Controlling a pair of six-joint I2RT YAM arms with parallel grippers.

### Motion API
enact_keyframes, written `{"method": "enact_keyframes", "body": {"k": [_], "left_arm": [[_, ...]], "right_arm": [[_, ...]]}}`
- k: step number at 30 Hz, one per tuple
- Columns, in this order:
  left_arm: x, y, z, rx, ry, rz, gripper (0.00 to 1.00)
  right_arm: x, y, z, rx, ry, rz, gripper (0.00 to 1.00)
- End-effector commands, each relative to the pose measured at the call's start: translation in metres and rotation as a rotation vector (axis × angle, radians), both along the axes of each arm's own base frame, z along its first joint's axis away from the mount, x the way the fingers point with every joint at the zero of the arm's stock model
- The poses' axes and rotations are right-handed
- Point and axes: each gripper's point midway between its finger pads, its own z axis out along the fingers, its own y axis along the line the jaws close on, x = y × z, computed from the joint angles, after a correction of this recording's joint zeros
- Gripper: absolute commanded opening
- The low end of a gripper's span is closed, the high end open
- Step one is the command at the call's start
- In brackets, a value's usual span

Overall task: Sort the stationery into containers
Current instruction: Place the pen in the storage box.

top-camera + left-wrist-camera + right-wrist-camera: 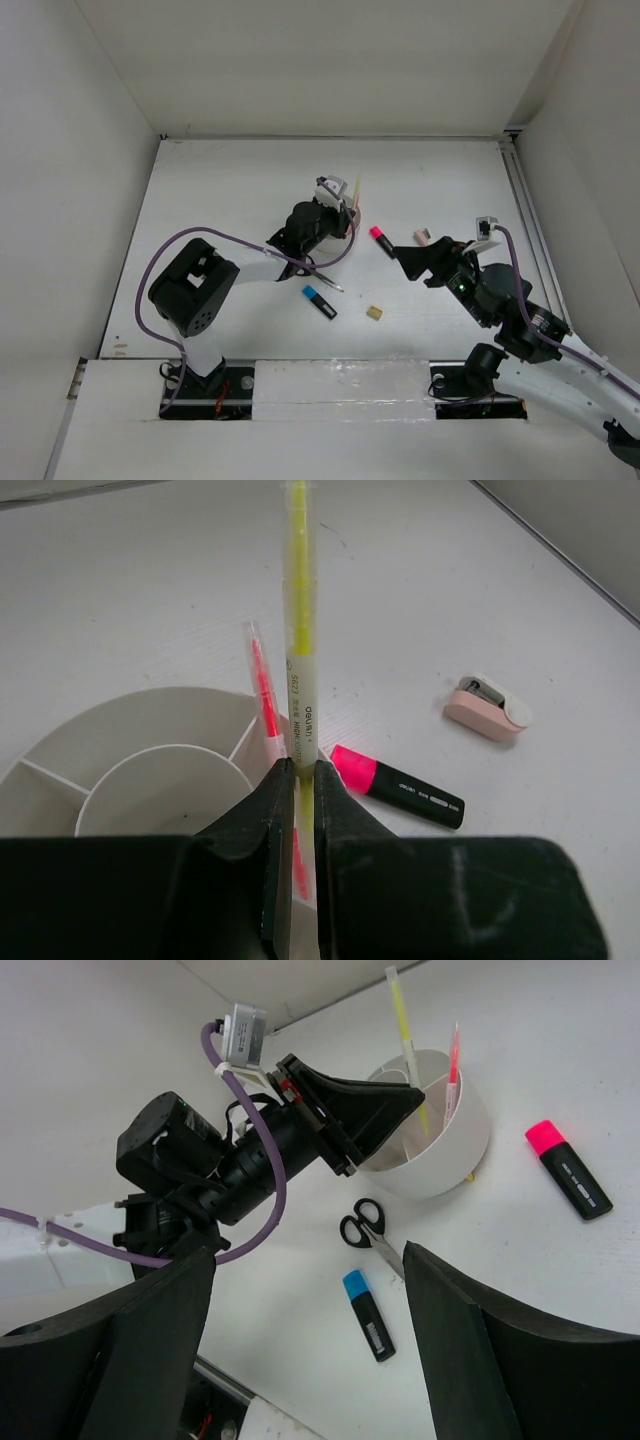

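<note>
My left gripper (297, 770) is shut on the thin pale yellow pencil (300, 630) and holds it upright, its lower end inside the round white tub (120, 770). The red pen (263, 695) leans in a rim compartment of the tub beside it. The right wrist view shows the same tub (440, 1150) with both sticks in it. My right gripper (308, 1255) is open and empty to the right of the black-handled scissors (365, 1225) and the blue-and-black highlighter (368, 1315). The pink-and-black highlighter (381, 241), pinkish pencil sharpener and tan eraser (374, 313) lie on the table.
The left arm (250, 262) reaches across the table's middle, with its purple cable (160, 262) looping at the left. White walls enclose the table on three sides. The right arm's base (480, 365) stands at the near right.
</note>
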Motion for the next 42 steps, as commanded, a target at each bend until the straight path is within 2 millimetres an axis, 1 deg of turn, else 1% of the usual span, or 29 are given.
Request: {"method": "enact_keyframes", "body": {"k": [1, 2, 3, 6, 7, 9, 11, 13, 14, 16, 18, 21, 22, 24, 25, 27, 28, 29, 31, 32, 33, 35, 36, 37, 38, 39, 40, 41, 42], "left_arm": [[0.001, -0.002, 0.016, -0.041, -0.048, -0.002, 0.0], [0.001, -0.002, 0.016, -0.04, -0.048, -0.002, 0.0], [0.001, -0.001, 0.009, -0.027, -0.032, -0.002, 0.0], [0.002, -0.005, 0.015, -0.04, -0.032, -0.01, 0.0], [0.002, -0.005, 0.008, -0.028, -0.018, -0.01, 0.0], [0.002, -0.004, 0.005, -0.02, -0.009, -0.01, 0.0], [0.004, -0.005, 0.009, -0.025, -0.016, -0.001, 0.0], [0.003, -0.005, 0.007, -0.016, -0.01, 0.008, 0.0], [0.003, -0.004, 0.004, -0.009, -0.004, 0.017, 0.0], [0.005, -0.005, 0.007, -0.01, -0.005, 0.017, 0.0], [0.004, -0.005, 0.005, -0.012, 0.011, 0.019, 0.1], [0.002, -0.007, 0.005, -0.011, 0.009, 0.022, 0.2], [0.002, -0.006, 0.01, -0.018, 0.001, 0.022, 0.25], [0.001, -0.007, 0.01, -0.019, 0.002, 0.013, 0.28], [-0.001, -0.009, 0.016, -0.028, -0.005, 0.001, 0.28], [-0.003, -0.009, 0.027, -0.044, -0.02, -0.009, 0.34], [-0.007, -0.013, 0.027, -0.044, -0.02, -0.021, 0.34], [-0.009, -0.012, 0.039, -0.06, -0.038, -0.021, 0.35], [-0.014, -0.016, 0.048, -0.074, -0.051, -0.041, 0.4], [-0.021, -0.02, 0.057, -0.088, -0.064, -0.064, 0.42], [-0.022, -0.02, 0.062, -0.096, -0.072, -0.064, 0.45], [-0.028, -0.022, 0.075, -0.121, -0.083, -0.076, 0.64], [-0.033, -0.023, 0.088, -0.14, -0.103, -0.078, 0.87], [-0.034, -0.022, 0.095, -0.15, -0.098, -0.077, 1.0], [-0.039, -0.024, 0.099, -0.153, -0.1, -0.086, 1.0], [-0.041, -0.022, 0.113, -0.171, -0.119, -0.087, 1.0], [-0.047, -0.024, 0.12, -0.188, -0.122, -0.097, 1.0], [-0.049, -0.022, 0.122, -0.184, -0.117, -0.097, 1.0], [-0.05, -0.018, 0.132, -0.19, -0.124, -0.085, 1.0]], "right_arm": [[0.0, 0.0, 0.01, 0.036, -0.02, -0.001, 0.82], [0.0, 0.0, 0.01, 0.036, -0.02, -0.001, 0.82], [0.0, -0.001, 0.008, 0.036, -0.02, -0.001, 0.82], [0.0, -0.001, 0.008, 0.036, -0.02, -0.001, 0.82], [0.0, -0.001, 0.008, 0.036, -0.02, -0.001, 0.82], [0.0, -0.001, 0.008, 0.036, -0.02, -0.001, 0.82], [-0.001, -0.003, 0.011, 0.044, -0.026, -0.001, 0.82], [-0.001, -0.002, 0.006, 0.037, -0.02, -0.001, 0.82], [-0.002, -0.004, 0.008, 0.044, -0.026, -0.001, 0.82], [-0.001, -0.005, 0.008, 0.043, -0.026, -0.01, 0.82], [-0.001, -0.005, 0.008, 0.043, -0.026, -0.01, 0.82], [-0.001, -0.005, 0.008, 0.043, -0.026, -0.01, 0.82], [-0.001, -0.005, 0.008, 0.043, -0.026, -0.01, 0.82], [-0.001, -0.005, 0.008, 0.043, -0.026, -0.01, 0.82], [-0.001, -0.005, 0.008, 0.043, -0.026, -0.01, 0.82], [-0.001, -0.005, 0.008, 0.043, -0.026, -0.01, 0.82], [-0.001, -0.005, 0.011, 0.05, -0.032, -0.01, 0.82], [-0.001, -0.005, 0.011, 0.05, -0.032, -0.01, 0.82], [0.0, -0.003, 0.008, 0.043, -0.026, -0.01, 0.82], [0.0, -0.003, 0.008, 0.043, -0.026, -0.01, 0.82], [0.0, -0.003, 0.008, 0.043, -0.026, -0.01, 0.82], [0.003, -0.004, 0.006, 0.024, -0.027, -0.02, 0.83], [0.004, -0.006, 0.006, 0.013, -0.033, -0.029, 0.85], [0.007, -0.009, 0.001, -0.003, -0.033, -0.052, 0.86], [0.009, -0.009, -0.002, -0.021, -0.031, -0.061, 0.86], [0.01, -0.012, -0.002, -0.032, -0.037, -0.073, 0.88], [0.011, -0.013, -0.002, -0.033, -0.037, -0.082, 0.88], [0.013, -0.016, -0.004, -0.049, -0.035, -0.092, 0.89], [0.014, -0.017, -0.005, -0.058, -0.04, -0.1, 0.89]]}}
